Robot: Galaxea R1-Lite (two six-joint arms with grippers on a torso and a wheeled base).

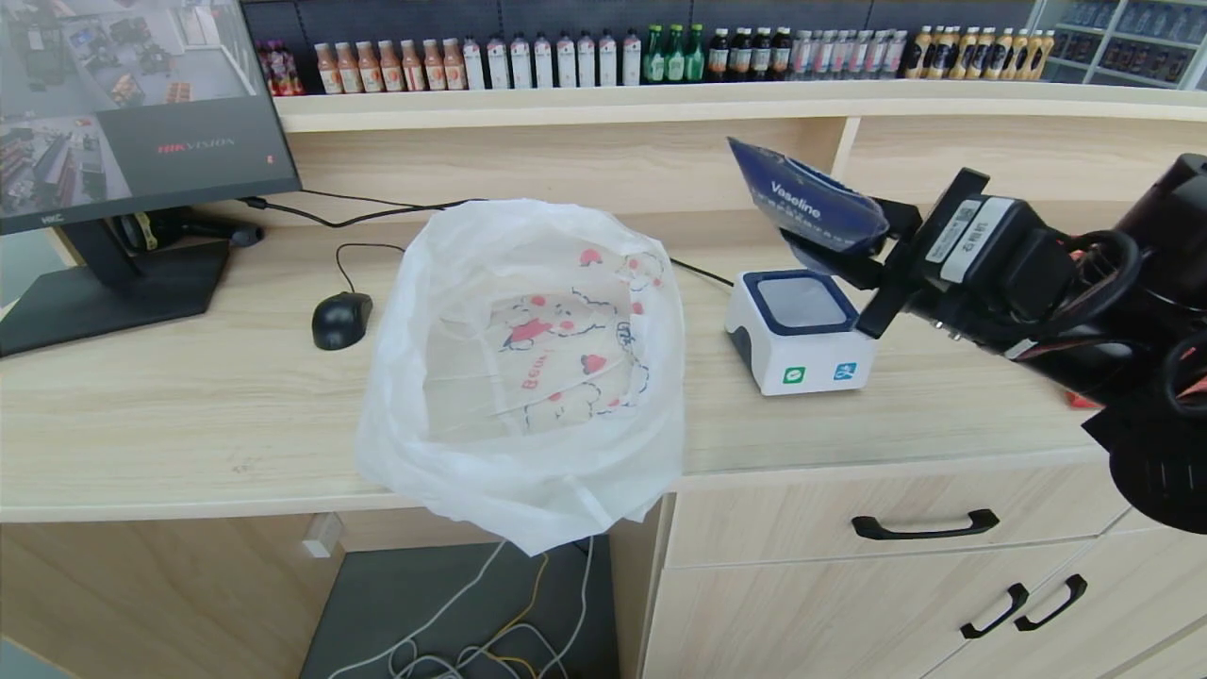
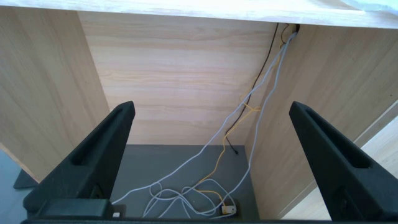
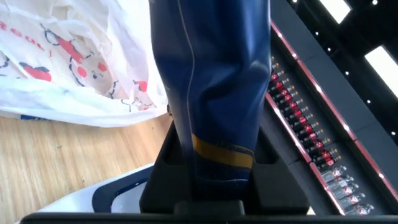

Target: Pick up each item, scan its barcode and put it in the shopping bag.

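Hanging just above the scanner (image 1: 801, 344), a blue pouch (image 1: 811, 203) is held tilted, clamped between the fingers of the right claw (image 1: 863, 250). The scanner, white with a dark-rimmed window on top, is set on the wooden surface (image 1: 170, 396), near the shopping bag (image 1: 415, 443). The bag, white with a red cartoon print, is spread open at the front edge of the surface. A black mouse (image 1: 341, 320) and a monitor (image 1: 132, 104) are placed farther left. The left claw (image 2: 211, 109) is seen below the surface, its fingers apart and gripping nothing, facing loose cables (image 2: 205, 186).
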